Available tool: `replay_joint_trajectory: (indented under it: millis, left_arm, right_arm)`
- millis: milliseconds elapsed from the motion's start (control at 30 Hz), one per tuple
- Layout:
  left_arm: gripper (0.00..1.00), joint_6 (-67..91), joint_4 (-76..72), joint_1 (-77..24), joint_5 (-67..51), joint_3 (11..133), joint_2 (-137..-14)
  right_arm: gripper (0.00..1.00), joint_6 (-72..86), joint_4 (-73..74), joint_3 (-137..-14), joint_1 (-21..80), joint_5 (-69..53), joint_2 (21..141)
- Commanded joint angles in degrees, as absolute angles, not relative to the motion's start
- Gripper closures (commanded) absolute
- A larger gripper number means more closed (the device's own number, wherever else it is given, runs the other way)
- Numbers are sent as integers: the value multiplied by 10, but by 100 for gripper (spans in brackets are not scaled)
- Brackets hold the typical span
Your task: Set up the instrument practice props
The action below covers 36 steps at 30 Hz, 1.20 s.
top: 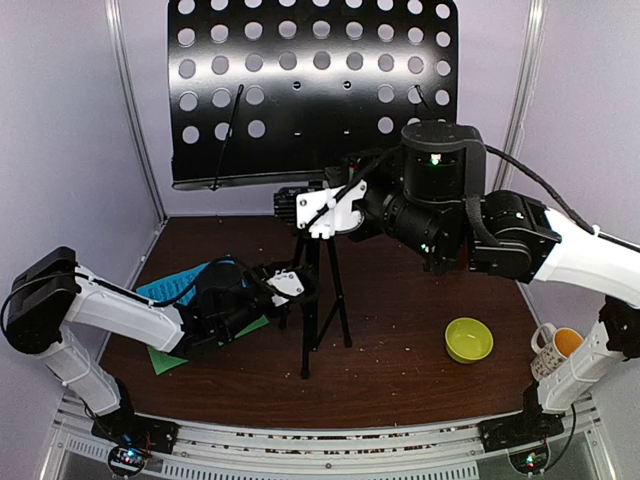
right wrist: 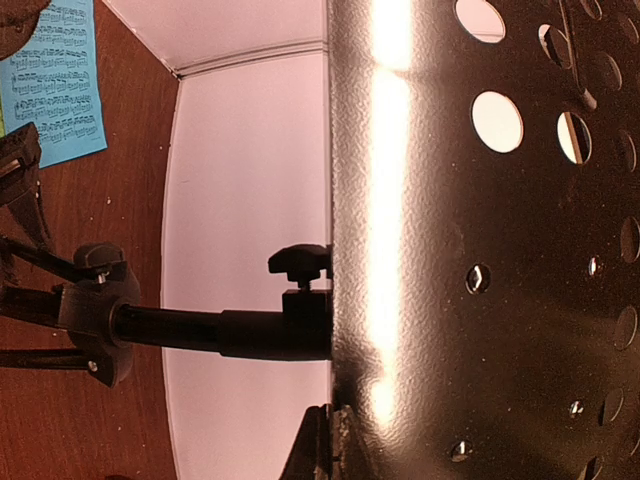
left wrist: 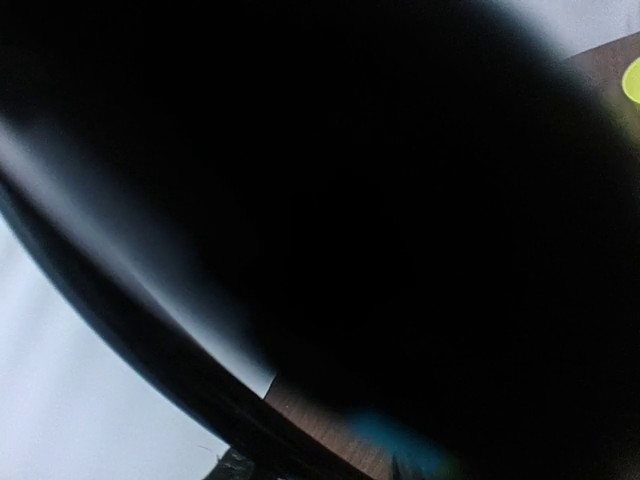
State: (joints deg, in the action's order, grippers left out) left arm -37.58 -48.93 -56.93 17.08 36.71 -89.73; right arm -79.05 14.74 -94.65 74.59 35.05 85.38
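Support was, by my reading, what both arms were there to give. The music stand point(top: 322, 300) stood upright on its tripod about midway between the left and right edges of the desk point(top: 400, 300), with its perforated plate point(top: 300, 110) raised high toward the far edge.

The left arm point(top: 120, 310) reached in low from the near left corner. Its jaws were beside one of the stand's spread legs, probably to keep the tripod from sliding or tipping. Something black pressed close against that arm's wrist camera and blocked it, while those jaws were partly open.

The right arm point(top: 520, 235) came across from the right edge with its jaws up under the plate's lower lip. They were near the neck where the clamp knob point(right wrist: 300, 262) sat, a placement that suited tilting or levelling the plate. Its wrist view showed the plate at a slant and very close, but not enough to say whether the jaws were closed on it.

The blue sheet point(top: 165, 288) and the green sheet point(top: 165, 358) lay flat near the left edge, partly under the left arm and not yet on the plate. I could not make out the metronome. A yellow-green bowl point(top: 468, 340) and a spotted mug point(top: 548, 345) sat toward the near right corner, well apart from the stand.
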Motion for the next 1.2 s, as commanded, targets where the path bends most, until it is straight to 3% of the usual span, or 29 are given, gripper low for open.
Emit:
replay_joint_trajectory:
  millis: [0,433,833,1167]
  left_arm:
    - [68,-423,-485,-570,167,363,-909]
    - [83,-374,-487,-560,161,363,-903]
    - [37,-258,-503,-565,169,307,-815]
    - [35,-194,-471,-566,142,293,-806]
  right_arm:
    - [100,-797,-3,-946,758,375,804]
    - [100,-828,-4,-983,764,375,809]
    - [100,-842,-71,-920,793,413,818]
    - [100,-834,-107,-869,803,427,798]
